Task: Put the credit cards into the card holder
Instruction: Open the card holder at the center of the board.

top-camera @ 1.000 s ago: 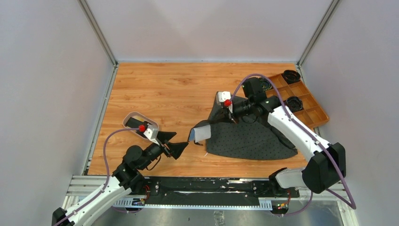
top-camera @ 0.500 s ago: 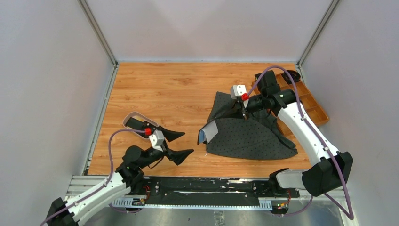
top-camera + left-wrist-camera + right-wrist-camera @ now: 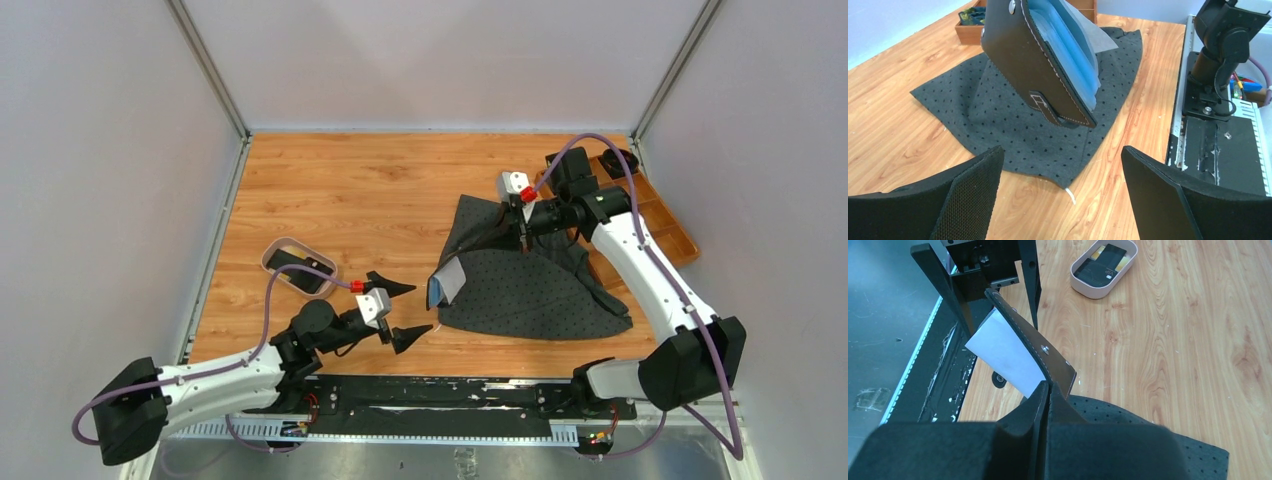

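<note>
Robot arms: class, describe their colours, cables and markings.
Both arms have white shells, black joints and a looping purple cable. Each wrist carries a pale camera block with a red knob. The left claw and right claw have black, tapering fingers.

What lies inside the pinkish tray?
A black card lies on top in the tray, with gold-yellow card edges showing beside it. How many cards are beneath cannot be seen, because it covers them.
</note>
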{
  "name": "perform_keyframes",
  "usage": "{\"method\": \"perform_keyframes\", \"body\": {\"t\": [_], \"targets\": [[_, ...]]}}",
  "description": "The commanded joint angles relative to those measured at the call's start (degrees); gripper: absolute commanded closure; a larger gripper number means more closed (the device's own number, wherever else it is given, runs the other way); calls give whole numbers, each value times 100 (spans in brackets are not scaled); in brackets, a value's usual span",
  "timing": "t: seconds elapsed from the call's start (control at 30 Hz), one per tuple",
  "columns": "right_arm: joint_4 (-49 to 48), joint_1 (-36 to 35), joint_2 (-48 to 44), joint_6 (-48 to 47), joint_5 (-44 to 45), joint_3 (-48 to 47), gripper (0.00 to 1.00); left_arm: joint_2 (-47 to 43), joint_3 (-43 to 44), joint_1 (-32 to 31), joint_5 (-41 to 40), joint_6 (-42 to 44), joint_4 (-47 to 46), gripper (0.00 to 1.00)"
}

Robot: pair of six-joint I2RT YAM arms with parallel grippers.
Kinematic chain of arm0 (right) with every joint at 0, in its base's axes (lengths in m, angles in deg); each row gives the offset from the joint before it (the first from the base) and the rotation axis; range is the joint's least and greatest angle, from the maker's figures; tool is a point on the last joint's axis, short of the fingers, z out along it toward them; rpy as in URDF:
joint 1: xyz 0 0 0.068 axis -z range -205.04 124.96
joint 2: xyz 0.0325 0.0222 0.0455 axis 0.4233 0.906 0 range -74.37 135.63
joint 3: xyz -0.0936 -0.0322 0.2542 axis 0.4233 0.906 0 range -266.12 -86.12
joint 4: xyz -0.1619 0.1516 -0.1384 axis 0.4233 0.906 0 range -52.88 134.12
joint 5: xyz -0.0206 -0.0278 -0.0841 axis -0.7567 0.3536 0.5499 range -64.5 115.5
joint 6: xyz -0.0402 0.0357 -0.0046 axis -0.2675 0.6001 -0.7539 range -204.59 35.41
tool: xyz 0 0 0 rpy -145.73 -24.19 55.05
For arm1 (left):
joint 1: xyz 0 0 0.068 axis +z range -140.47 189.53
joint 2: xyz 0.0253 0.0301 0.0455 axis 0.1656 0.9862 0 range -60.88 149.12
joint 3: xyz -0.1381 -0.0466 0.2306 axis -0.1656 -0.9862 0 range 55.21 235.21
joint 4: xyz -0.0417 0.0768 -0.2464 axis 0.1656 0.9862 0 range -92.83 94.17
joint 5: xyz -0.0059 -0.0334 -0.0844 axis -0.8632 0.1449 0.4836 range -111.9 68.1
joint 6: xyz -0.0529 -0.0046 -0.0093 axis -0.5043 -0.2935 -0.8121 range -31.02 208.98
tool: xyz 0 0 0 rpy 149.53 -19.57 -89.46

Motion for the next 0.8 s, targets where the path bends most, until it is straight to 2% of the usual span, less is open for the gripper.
{"method": "perform_keyframes", "body": {"t": [0.0, 0.2, 0.3, 0.43, 0.57, 0.67, 0.77], "targets": [[103, 132, 142, 231, -389, -224, 100, 470, 193, -101, -249, 189, -944, 10], [85, 140, 233, 292, -452, -198, 100, 1221, 313, -125, -524, -59, -1526, 25], [77, 158, 277, 338, -449, -189, 100, 1371, 246, -130, -660, -134, -1799, 40], [67, 184, 403, 417, -413, -180, 100, 1264, 103, -124, -887, -263, -1955, 70], [49, 203, 584, 521, -371, -180, 100, 950, 35, -128, -1024, -322, -1718, 98], [-150, 209, 789, 881, -205, -169, 100, 723, 70, -130, -1194, -482, -1356, 100], [-854, 213, 1095, 1852, 240, -19, 100, 413, 179, -130, -1249, -826, -729, 100]]}}
